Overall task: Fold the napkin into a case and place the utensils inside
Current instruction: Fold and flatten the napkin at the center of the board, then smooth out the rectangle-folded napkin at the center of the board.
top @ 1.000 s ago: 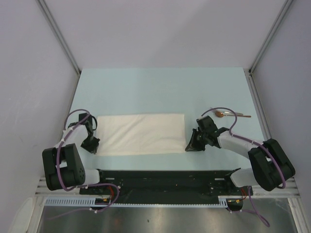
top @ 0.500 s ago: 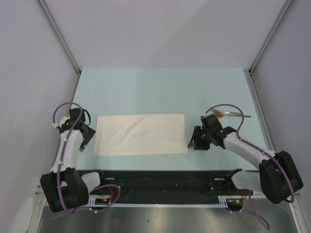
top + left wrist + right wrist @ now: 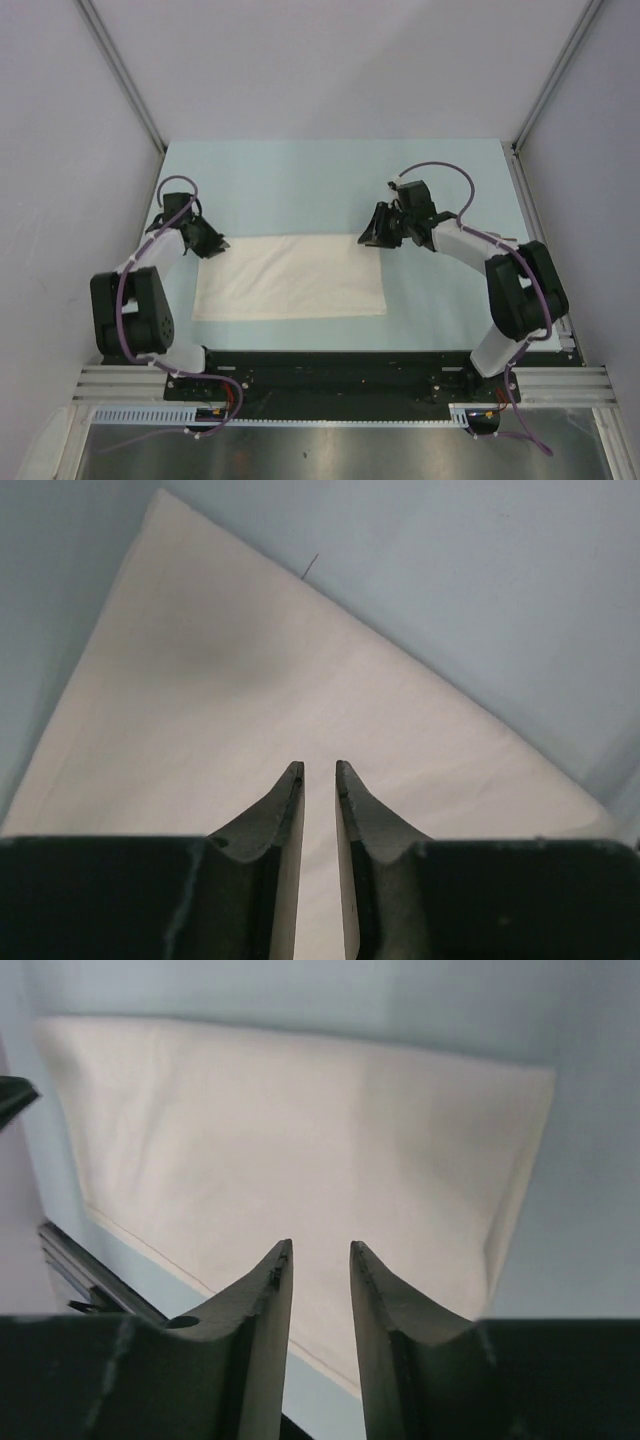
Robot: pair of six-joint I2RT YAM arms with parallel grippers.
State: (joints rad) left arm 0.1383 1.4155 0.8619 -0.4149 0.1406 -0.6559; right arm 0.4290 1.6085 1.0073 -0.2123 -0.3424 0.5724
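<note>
Matte pale-blue table (image 3: 300,180) is carrying a soft, cream, rectangular napkin (image 3: 290,278). Left gripper (image 3: 212,243) and right gripper (image 3: 372,232) are hovering narrowly parted and empty, the napkin just ahead of each.

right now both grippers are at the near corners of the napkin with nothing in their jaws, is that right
Not quite. The left gripper and right gripper are at the far corners of the napkin, not the near ones; the top external view shows it. The rest holds: the wrist views show both pairs of jaws slightly apart with nothing between them.
</note>
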